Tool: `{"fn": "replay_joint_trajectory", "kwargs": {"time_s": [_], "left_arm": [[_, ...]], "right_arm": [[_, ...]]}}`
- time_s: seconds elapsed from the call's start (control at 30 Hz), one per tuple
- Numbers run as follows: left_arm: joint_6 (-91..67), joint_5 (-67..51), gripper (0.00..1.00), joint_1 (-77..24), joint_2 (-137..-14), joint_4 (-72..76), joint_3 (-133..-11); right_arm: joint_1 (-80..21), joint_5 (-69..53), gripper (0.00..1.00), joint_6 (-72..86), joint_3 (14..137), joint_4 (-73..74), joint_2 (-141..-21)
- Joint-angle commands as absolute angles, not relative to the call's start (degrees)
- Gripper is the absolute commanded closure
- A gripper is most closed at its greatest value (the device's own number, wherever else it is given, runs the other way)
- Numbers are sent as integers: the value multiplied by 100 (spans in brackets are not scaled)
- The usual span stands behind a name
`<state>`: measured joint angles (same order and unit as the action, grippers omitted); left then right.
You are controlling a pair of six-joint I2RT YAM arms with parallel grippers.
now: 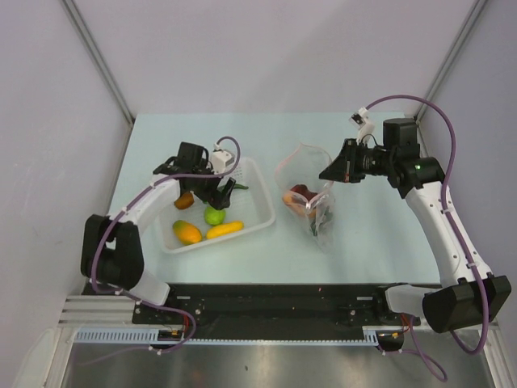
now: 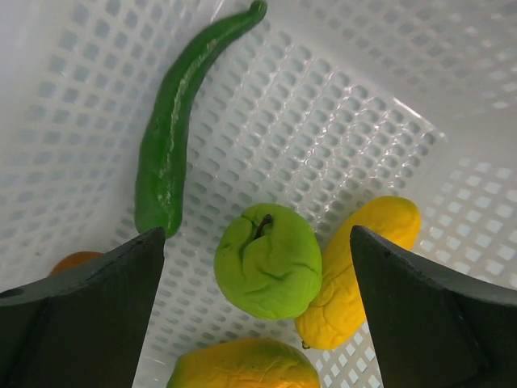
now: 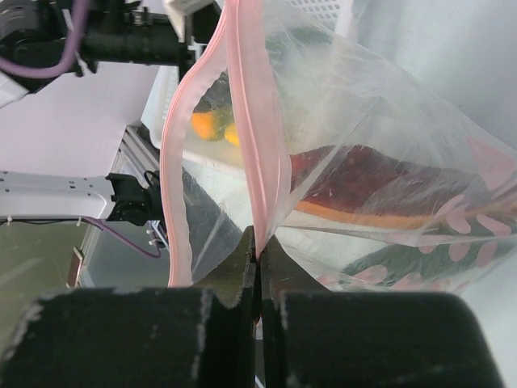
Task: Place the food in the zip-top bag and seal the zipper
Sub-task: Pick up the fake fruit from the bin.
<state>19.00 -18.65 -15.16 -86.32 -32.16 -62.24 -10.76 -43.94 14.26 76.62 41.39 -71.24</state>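
- Left gripper [image 2: 257, 233] hangs spread wide in the basket [image 1: 265, 192], lime-green ball [image 2: 268, 263] between its fingers.
- Yellow fruit [image 2: 363, 275] touches the ball at 4 o'clock; best to descend centred and pinch the ball alone.
- Right gripper [image 3: 258, 242] pinches the zipper [image 3: 254, 145], holding the zip-top bag [image 1: 297, 166] at the basket's 3 o'clock.

Robot lab test cell, not a home. Plain grey panel walls [image 1: 266, 48] on metal struts [image 1: 97, 56], pale bench table [image 1: 363, 242]. Left arm [image 1: 113, 250] and right arm [image 1: 440, 222] bolted to a black base rail [image 1: 275, 303]. Slotted cable duct [image 1: 242, 338], exposed purple cables [image 1: 454, 153]. Props: toy fruit [image 1: 187, 232] in a white basket [image 1: 264, 194].
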Motion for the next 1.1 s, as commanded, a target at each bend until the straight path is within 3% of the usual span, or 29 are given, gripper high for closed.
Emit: {"fn": "replay_joint_trajectory", "kwargs": {"time_s": [0.0, 0.3, 0.4, 0.53, 0.6, 0.73, 0.9, 1.07], "left_arm": [[1538, -1626, 0, -1459, -9061, -3182, -6144], [1459, -1670, 2, -1450, -9088, -3173, -5643], [1415, -1784, 16, -1459, -9001, -3173, -5607], [1415, -1819, 44, -1459, -8702, -3217, -6071], [1363, -1837, 49, -1459, -8422, -3217, -6370], [889, -2459, 50, -1555, -8025, -3147, -7651], [599, -2944, 50, -2363, -7744, -2743, -8936], [237, -3015, 45, -3319, -7734, -2285, -9176]], "right_arm": [[-1099, -4359, 100, 1283, 7708, 4025, -7119], [-1081, -4315, 100, 1213, 7647, 4052, -7110], [-1090, -4324, 100, 1222, 7611, 4017, -7110], [-1090, -4324, 100, 1187, 7629, 4025, -7128], [-1090, -4333, 100, 1160, 7629, 4043, -7137], [-1107, -4333, 100, 1134, 7594, 4043, -7154], [-1116, -4359, 100, 1248, 7576, 4034, -7137], [-1134, -4377, 100, 1231, 7576, 4017, -7128]]}}
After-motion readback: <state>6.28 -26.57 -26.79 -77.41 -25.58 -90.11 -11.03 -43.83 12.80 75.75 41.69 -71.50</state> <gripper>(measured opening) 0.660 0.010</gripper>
